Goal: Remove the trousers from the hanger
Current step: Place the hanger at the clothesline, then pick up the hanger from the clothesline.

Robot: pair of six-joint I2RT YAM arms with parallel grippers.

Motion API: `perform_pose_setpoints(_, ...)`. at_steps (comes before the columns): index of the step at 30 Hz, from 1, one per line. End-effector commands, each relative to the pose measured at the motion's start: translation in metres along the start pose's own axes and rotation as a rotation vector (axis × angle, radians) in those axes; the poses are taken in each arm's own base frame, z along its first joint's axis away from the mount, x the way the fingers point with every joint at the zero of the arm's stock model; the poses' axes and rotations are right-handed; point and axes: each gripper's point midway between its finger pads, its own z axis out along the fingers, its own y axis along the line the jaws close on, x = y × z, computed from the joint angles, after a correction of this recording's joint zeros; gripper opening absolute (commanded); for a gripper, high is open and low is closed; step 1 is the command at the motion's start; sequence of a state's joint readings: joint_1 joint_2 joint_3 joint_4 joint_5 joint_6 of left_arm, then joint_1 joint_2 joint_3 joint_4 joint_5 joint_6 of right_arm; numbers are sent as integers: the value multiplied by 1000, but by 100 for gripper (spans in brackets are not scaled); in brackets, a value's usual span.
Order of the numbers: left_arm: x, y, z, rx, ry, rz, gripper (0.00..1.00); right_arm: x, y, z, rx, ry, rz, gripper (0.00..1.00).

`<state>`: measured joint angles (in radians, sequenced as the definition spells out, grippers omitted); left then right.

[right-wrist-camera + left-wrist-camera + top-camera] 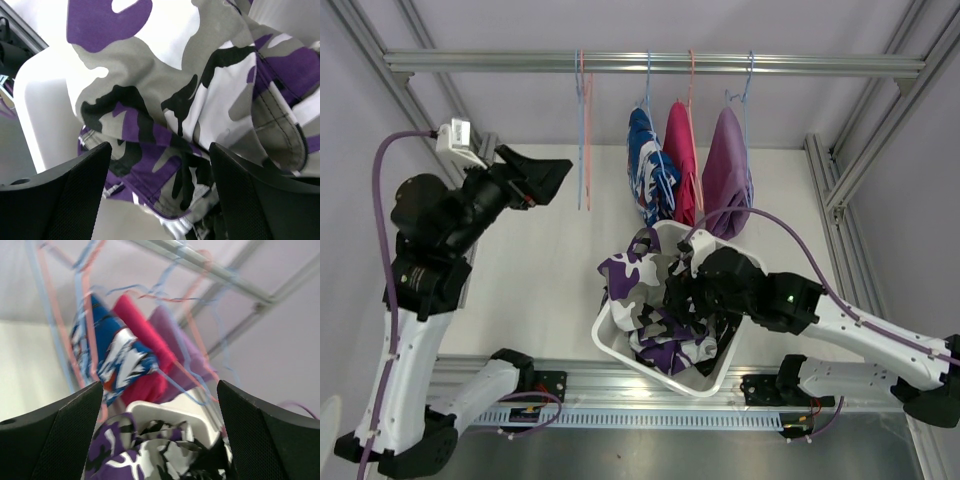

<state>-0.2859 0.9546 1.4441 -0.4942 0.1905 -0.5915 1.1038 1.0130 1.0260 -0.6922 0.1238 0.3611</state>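
Observation:
Three trousers hang on hangers from the rail (650, 62): blue-white patterned (648, 170), bright pink (681, 160) and lilac (726, 170). They also show in the left wrist view, blue-white (117, 352), pink (145, 340), lilac (182, 347). Purple-white camouflage trousers (650, 295) lie in the white basket (610, 335), over black cloth (695, 305). My right gripper (692, 290) is open just above the camouflage trousers (165, 100). My left gripper (548, 178) is open and empty, raised left of two bare hangers (583, 130).
The metal frame posts stand at both sides of the table (550, 270). The basket rim shows in the left wrist view (165, 415) and the right wrist view (40, 115). A purple cable (790, 235) runs along the right arm.

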Motion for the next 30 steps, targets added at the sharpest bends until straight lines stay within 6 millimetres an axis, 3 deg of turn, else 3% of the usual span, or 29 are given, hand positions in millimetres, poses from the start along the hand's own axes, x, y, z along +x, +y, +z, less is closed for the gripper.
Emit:
perform_pose_setpoints(1, -2, -39, -3, 215, 3, 71, 99, -31, 9, -31, -40, -90, -25, 84)
perform_pose_setpoints(2, -12, -52, -5, 249, 10, 77, 99, -37, 11, -36, -48, -103, -26, 87)
perform_pose_setpoints(3, 3, -53, -2, 269, 106, 62, 99, -39, 12, -41, -49, -105, -31, 89)
perform_pose_setpoints(4, 6, -59, 12, 292, 156, 51, 99, -54, 15, -52, -61, -146, -34, 92)
perform_pose_setpoints(7, 11, -81, 29, 397, 207, 23, 100, -73, 19, -72, -74, -206, -38, 99)
perform_pose_setpoints(13, 32, -101, 75, 460, 309, 11, 99, -89, 16, -97, -59, -261, -32, 100)
perform_pose_setpoints(14, 39, -98, 92, 443, 330, 8, 99, -90, 15, -100, -58, -268, -28, 99)
perform_pose_setpoints(21, 63, -84, 153, 385, 336, -15, 99, -85, 9, -117, -62, -295, -13, 99)
perform_pose_setpoints(23, 61, -88, 164, 370, 320, 2, 100, -84, 7, -122, -62, -305, -6, 99)
perform_pose_setpoints(24, 73, -81, 175, 348, 348, 1, 99, -81, 6, -121, -59, -300, -5, 99)
perform_pose_setpoints(28, 84, -80, 195, 345, 349, -32, 98, -75, 1, -126, -54, -313, 1, 99)
perform_pose_setpoints(30, 86, -82, 200, 363, 341, -53, 88, -72, -2, -128, -48, -316, 5, 99)
